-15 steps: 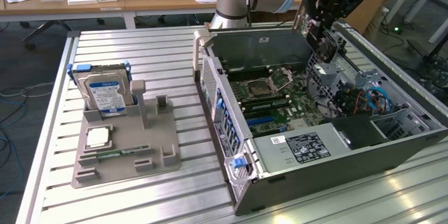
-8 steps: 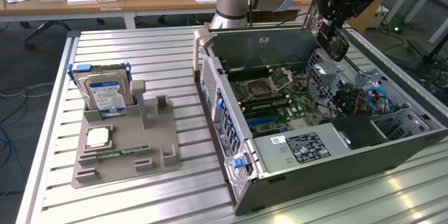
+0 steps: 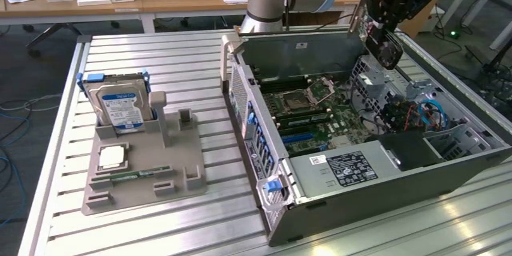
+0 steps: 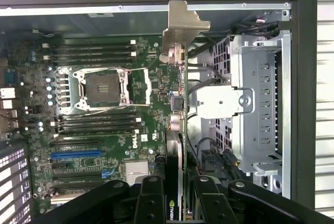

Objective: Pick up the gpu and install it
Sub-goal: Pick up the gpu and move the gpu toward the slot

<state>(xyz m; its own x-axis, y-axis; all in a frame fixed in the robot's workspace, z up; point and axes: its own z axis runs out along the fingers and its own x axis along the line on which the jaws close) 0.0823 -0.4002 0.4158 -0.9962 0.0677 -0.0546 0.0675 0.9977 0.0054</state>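
Observation:
My gripper [image 3: 394, 13] hangs over the far right corner of the open computer case [image 3: 360, 208], shut on the gpu [image 3: 382, 45]. The card hangs from the fingers above the case interior, clear of the motherboard [image 3: 312, 112]. In the wrist view the gpu [image 4: 177, 130] appears edge-on between the black fingers [image 4: 149, 203], its silver bracket [image 4: 183, 24] pointing toward the case's back wall. It floats over the gap between the motherboard [image 4: 104, 104] and the drive cage [image 4: 255, 104]. A blue expansion slot [image 4: 75, 154] lies on the board, off to the side of the card.
A grey holder tray [image 3: 144, 172] on the slatted table at the exterior view's left carries an upright hard drive [image 3: 120, 105], a processor [image 3: 112, 157] and a memory stick [image 3: 132, 175]. The power supply [image 3: 344, 169] sits at the case's near side. Cables [image 3: 424, 115] crowd the drive bays.

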